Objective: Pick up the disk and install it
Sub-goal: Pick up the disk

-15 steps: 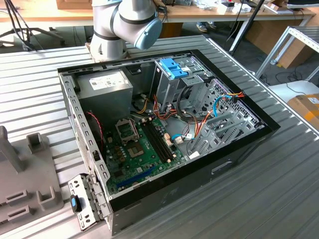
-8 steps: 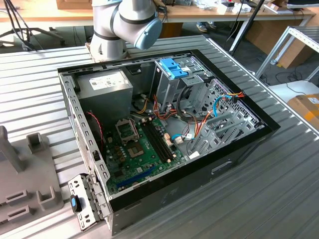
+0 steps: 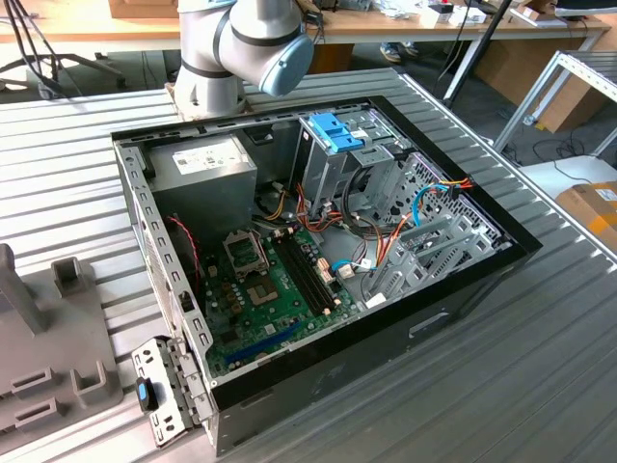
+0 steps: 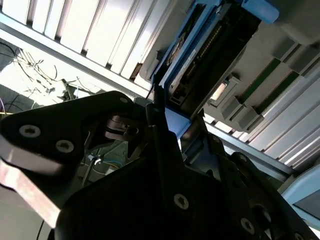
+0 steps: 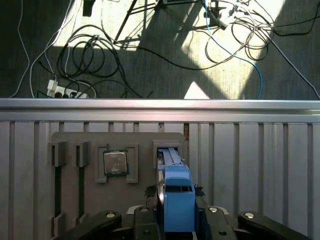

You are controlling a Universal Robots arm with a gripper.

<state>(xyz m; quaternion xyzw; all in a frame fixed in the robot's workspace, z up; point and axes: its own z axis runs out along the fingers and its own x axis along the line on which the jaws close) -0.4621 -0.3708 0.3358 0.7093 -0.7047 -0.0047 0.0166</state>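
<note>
**Claw closed on the blue-framed disk**

In both wrist views we see the gripper (image 5: 177,216) set narrow on the disk (image 5: 172,161), its black fingers (image 4: 159,145) against the light-blue plastic frame (the drive stands on edge). Around it lies a matte grey slotted fixture (image 5: 135,140) holding a square processor chip (image 5: 115,162), on the ribbed aluminium table (image 5: 260,165). Beyond the table's edge, dark carpet (image 5: 165,55) carries tangled cables (image 5: 85,55) in sunlight. The open black computer case (image 3: 463,289) sits mid-frame in the exterior view.
</note>
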